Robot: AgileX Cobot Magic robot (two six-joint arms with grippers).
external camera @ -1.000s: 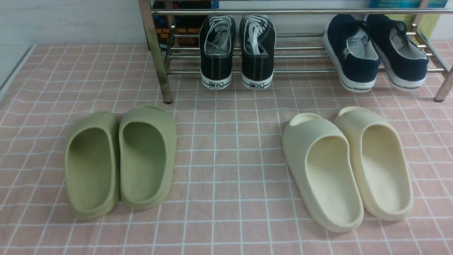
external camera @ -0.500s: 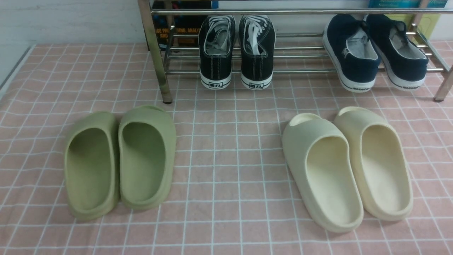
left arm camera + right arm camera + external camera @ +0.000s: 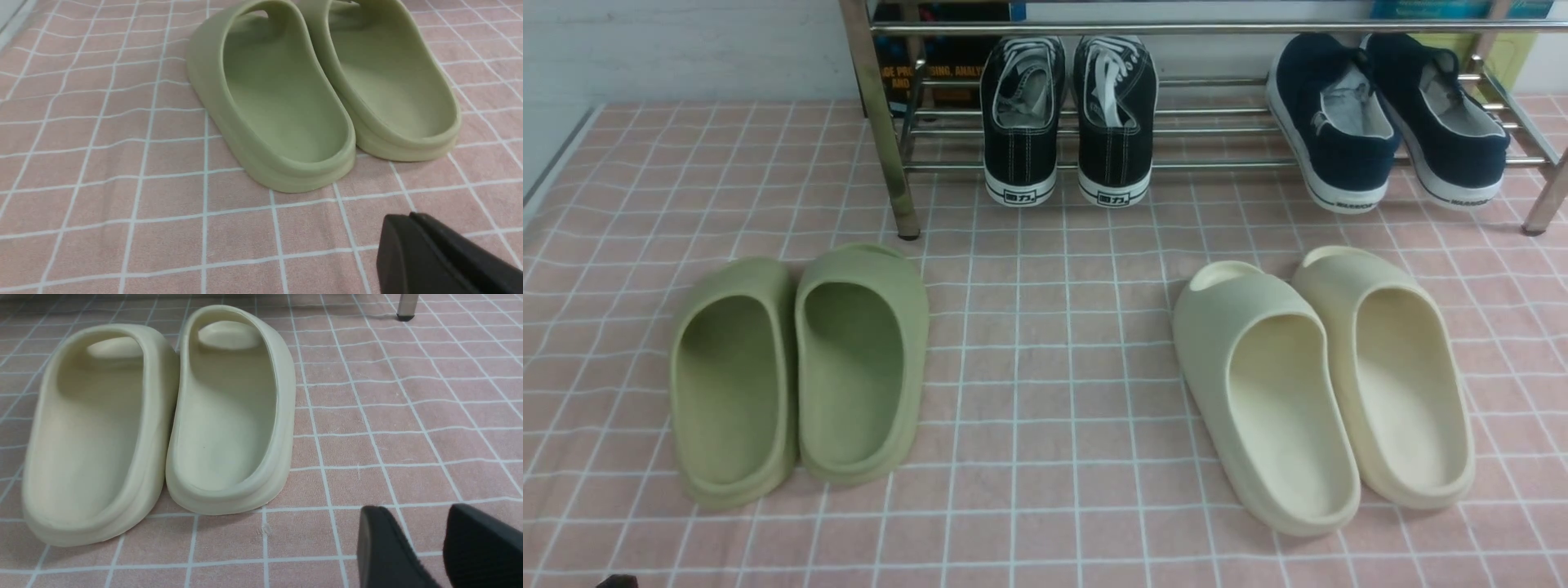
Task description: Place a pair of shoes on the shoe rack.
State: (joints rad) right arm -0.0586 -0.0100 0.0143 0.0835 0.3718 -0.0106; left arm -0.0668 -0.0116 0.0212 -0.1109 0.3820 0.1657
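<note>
Black canvas on chrome: the shoes (image 3: 1067, 118) already sit side by side on the lowest bars of the rack (image 3: 882, 131), toes pointing in and white heels overhanging the front bar toward you. A navy pair (image 3: 1388, 122) occupies the same shelf, well apart to the right. By the look of it, the placing step is done and you are in the pull-back stage.

On the counter (image 3: 1045, 327), the green slides (image 3: 800, 371) and cream slides (image 3: 1327, 384) rest untouched, each pair in front of 1 wrist camera.

Your right fingers (image 3: 384, 547) stand apart with nothing between them, low over the cloth near the cream slides. Of the left gripper (image 3: 441, 257) only 1 dark finger shows, but the gripper is shut; nothing is visibly held.

If anything remains, it is probably a check that both heels are seated squarely; otherwise keep both arms clear of the slides as you finish.
</note>
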